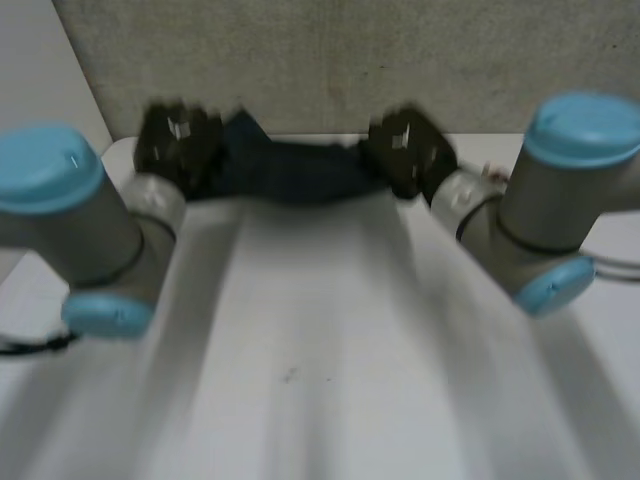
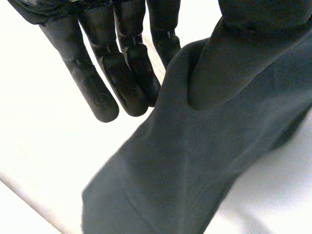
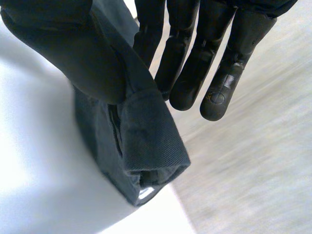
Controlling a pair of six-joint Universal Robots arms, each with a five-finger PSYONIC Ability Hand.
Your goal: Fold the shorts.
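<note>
The dark blue shorts (image 1: 290, 175) hang stretched between my two hands above the far edge of the white table (image 1: 300, 350). My left hand (image 1: 178, 140) grips their left end. In the left wrist view the thumb (image 2: 234, 58) presses the cloth (image 2: 195, 161) against the straight fingers (image 2: 112, 73). My right hand (image 1: 408, 148) holds the right end. In the right wrist view its thumb (image 3: 63, 44) pinches a hemmed corner of the shorts (image 3: 141, 141) against the fingers (image 3: 195, 63).
A grey speckled wall (image 1: 330, 60) rises just behind the table's far edge, close to both hands. Both forearms reach forward over the table's sides. The grey surface (image 3: 253, 170) lies beyond the table edge beside the right hand.
</note>
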